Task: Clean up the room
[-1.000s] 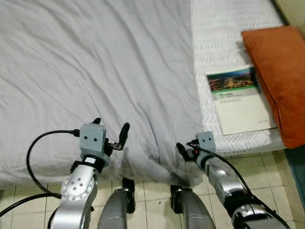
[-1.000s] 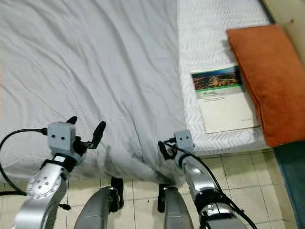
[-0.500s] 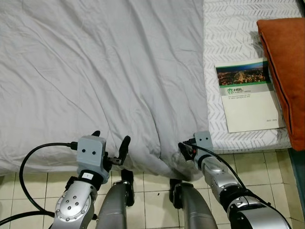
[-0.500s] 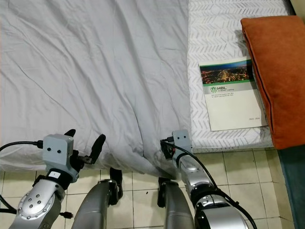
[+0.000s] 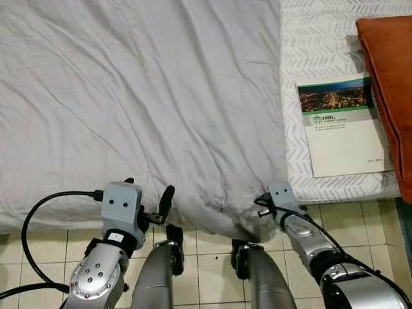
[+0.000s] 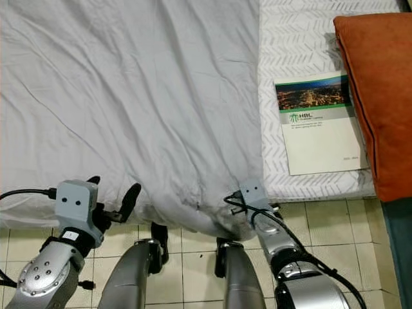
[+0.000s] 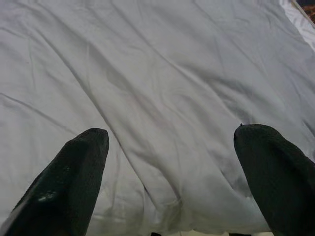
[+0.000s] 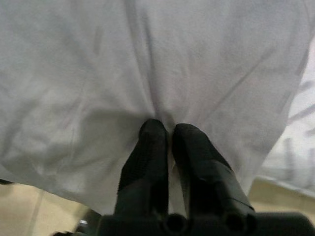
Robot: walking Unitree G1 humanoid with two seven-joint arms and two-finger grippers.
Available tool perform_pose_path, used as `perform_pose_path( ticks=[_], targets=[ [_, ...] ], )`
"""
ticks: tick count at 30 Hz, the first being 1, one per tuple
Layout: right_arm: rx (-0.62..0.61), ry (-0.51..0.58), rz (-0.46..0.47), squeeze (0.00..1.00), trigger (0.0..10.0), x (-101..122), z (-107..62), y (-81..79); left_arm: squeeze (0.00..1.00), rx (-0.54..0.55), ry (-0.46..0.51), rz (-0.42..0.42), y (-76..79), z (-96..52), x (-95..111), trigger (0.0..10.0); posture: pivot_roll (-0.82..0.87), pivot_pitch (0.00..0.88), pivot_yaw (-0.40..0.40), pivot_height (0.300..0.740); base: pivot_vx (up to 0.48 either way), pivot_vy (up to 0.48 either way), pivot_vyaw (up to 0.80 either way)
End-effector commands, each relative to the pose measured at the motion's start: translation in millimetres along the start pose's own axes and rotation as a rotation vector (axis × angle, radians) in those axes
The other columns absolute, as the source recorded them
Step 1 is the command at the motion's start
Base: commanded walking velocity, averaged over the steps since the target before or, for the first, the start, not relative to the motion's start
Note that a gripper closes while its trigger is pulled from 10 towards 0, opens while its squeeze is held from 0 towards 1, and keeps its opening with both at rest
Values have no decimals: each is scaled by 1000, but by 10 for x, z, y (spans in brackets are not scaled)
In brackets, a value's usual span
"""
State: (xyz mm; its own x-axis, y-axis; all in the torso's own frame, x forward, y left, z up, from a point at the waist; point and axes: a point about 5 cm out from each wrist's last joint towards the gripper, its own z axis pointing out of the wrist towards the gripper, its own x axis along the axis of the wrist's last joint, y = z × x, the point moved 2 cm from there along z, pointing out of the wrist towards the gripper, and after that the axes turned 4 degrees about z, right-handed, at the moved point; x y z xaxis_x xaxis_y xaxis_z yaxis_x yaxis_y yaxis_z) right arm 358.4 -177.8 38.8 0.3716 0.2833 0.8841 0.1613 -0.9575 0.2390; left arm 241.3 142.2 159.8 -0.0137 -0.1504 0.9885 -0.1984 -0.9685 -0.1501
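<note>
Bed (image 5: 335, 187) takes up most of the head views, seen from above, with a tiled floor (image 5: 206, 270) along the bottom of the frame. Grey sheet (image 5: 141, 96) covers the left and centre of the bed, wrinkled, its near edge hanging over the side toward the floor. White patterned mattress cover (image 5: 315, 38) is exposed in the upper right.

Right gripper (image 8: 165, 135) sits at lower centre-right of the head views, at the sheet's drooping near corner. In the right wrist view its 2 fingers are pressed nearly together, pinching a fold of the sheet between the tips; fabric bunches around them.

Left gripper (image 5: 149, 201) is at lower left of the head views, just at the hanging edge of the sheet. Its fingers (image 7: 78, 167) are spread wide in the left wrist view, sheet lying beyond and between them, nothing held. A black cable (image 5: 38, 219) loops off that wrist.

Booklet (image 5: 341, 125) with a night city photo and green band on its cover lies flat on the mattress cover at right. Orange pillow (image 5: 393, 84) is just beside it at the right edge of the frame; I cannot tell if they touch. The robot's 2 legs (image 5: 161, 277) show at bottom centre.
</note>
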Motion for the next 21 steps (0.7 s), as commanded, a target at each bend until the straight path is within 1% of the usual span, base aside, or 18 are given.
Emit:
perform_pose_path(
  ticks=[1,2,3,6,9,10,11,12,13,14,15,19,20,21],
  targets=[
    [-36,-149,-19,0,0,-432,-120,94,0,3,-39,-3,-11,-66,-64,10000,156,762,3,740,0,0,0],
    [-56,-161,-57,0,0,-466,-140,167,0,2,-41,-2,-13,-64,-66,10000,154,762,4,740,0,0,0],
    [-56,-161,-57,0,0,-466,-140,167,0,2,-41,-2,-13,-64,-66,10000,154,762,4,740,0,0,0],
    [-138,-186,-179,0,0,-543,-212,440,0,-1,-46,-2,-3,-57,-71,10000,142,758,1,740,0,0,0],
    [-223,-188,-263,0,0,-531,-267,690,0,-5,-51,-4,15,-50,-74,10000,133,757,-2,740,0,0,0],
    [-263,-187,-307,0,0,-509,-293,812,0,-6,-53,-6,21,-39,-78,10000,125,759,-6,740,0,0,0],
    [-263,-187,-307,0,0,-509,-293,812,0,-6,-53,-6,21,-39,-78,10000,125,759,-6,740,0,0,0],
    [-283,-185,-333,0,0,-495,-308,876,0,-7,-54,-7,26,-38,-81,10000,125,759,-6,740,0,0,0],
    [-321,-188,-363,0,0,-477,-337,987,0,-9,-56,-8,37,-33,-89,10000,119,755,-9,740,0,0,0],
    [-321,-188,-363,0,0,-477,-337,987,0,-9,-56,-8,37,-33,-89,10000,119,755,-9,740,0,0,0],
    [-354,-197,-399,0,0,-461,-364,1082,0,-10,-59,-9,51,-35,-95,10000,117,753,-12,740,0,0,0],
    [-388,-207,-491,0,0,-436,-407,1214,0,-10,-65,-9,53,-43,-113,10000,113,753,-18,740,0,0,0],
    [-405,-218,-498,0,0,-444,-426,1258,0,-11,-70,-8,54,-44,-122,10000,109,750,-22,740,0,0,0],
    [-405,-218,-498,0,0,-444,-426,1258,0,-11,-70,-8,54,-44,-122,10000,109,750,-22,740,0,0,0]
  ],
)
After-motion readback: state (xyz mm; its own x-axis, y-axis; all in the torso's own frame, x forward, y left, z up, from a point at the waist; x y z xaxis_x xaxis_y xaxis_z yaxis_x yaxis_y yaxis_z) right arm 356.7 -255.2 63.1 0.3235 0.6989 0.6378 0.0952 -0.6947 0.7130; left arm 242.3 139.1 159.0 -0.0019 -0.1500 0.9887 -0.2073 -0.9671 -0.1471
